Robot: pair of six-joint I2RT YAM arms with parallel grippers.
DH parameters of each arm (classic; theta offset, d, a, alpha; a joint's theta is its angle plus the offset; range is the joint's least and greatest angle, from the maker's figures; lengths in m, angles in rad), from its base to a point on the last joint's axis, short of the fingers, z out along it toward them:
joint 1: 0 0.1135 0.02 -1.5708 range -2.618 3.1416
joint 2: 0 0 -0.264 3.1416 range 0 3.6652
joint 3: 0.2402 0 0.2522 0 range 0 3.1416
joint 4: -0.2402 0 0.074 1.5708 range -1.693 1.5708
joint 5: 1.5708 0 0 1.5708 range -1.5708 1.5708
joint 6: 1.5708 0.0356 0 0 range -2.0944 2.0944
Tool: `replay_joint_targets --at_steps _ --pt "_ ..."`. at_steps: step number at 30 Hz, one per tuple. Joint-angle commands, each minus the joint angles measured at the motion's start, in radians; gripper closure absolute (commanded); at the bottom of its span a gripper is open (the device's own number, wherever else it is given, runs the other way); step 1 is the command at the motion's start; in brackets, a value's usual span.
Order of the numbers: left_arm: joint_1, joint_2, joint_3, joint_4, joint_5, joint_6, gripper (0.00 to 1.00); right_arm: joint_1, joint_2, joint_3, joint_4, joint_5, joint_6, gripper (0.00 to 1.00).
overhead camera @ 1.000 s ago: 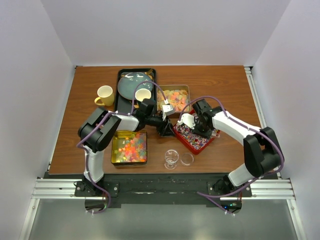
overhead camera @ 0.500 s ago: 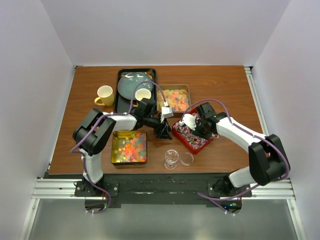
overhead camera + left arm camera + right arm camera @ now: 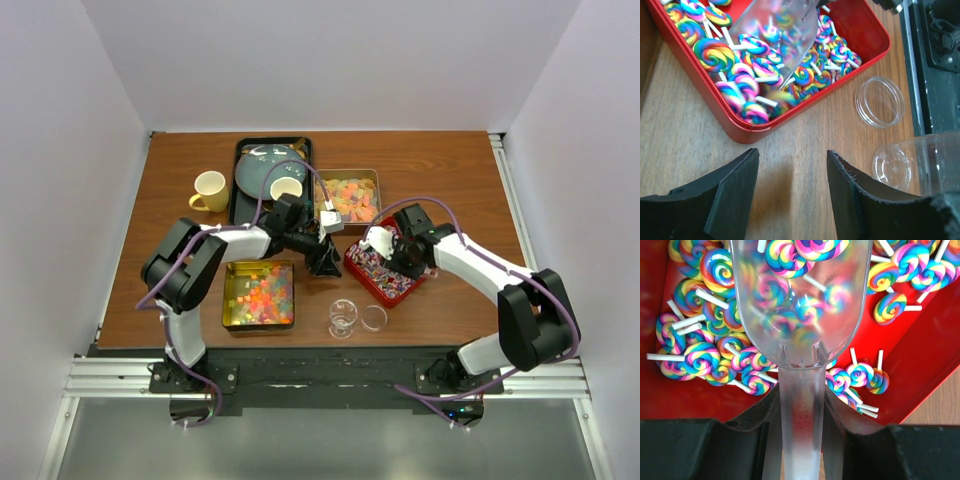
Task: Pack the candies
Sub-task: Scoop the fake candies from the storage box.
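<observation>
We see the right gripper point(image 3: 801, 412) clamped on the handle of a clear plastic scoop point(image 3: 800, 315), its two black fingers pressed against either side of the handle. The scoop's bowl reaches into a red rectangular metal tin point(image 3: 855, 27) full of small rainbow-swirl lollipops on white sticks point(image 3: 712, 52), and a few of these lie inside the bowl. The tin sits right of centre on the brown wooden table point(image 3: 450, 180).

The left gripper point(image 3: 792, 155) has its jaws apart with nothing between them. It is over bare wood just beside the left corner of the red tin. We cannot tell whether its fingertips touch the table.

Near the tin, towards the front edge, a small clear plastic jar point(image 3: 343, 318) stands open, and its round clear lid point(image 3: 374, 318) lies just to the right of it.

The other candies are in two gold-coloured tins. The tin point(image 3: 229, 297) at near left holds bright orange, yellow and green cubes point(image 3: 262, 295). The tin point(image 3: 346, 175) beyond the red one holds pastel sugary cubes point(image 3: 350, 197).

At far left a black rectangular tray point(image 3: 238, 150) carries a teal plate point(image 3: 262, 165) and a white cup point(image 3: 286, 188). A yellow mug point(image 3: 209, 190) stands on the wood to the left of the tray.
</observation>
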Motion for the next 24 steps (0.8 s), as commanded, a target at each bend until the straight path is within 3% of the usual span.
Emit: replay_joint_targets --at_steps 1,13,24 --pt "0.01 -0.07 0.037 0.026 0.006 -0.048 0.39 -0.011 -0.009 0.048 -0.033 -0.016 0.028 1.0" --pt "0.027 -0.103 0.015 -0.006 0.014 -0.012 0.39 -0.034 -0.069 0.04 -0.059 -0.015 0.01 1.0" --pt "0.037 -0.116 0.043 -0.098 0.005 0.021 0.39 -0.05 -0.173 -0.129 0.085 -0.084 0.003 1.0"
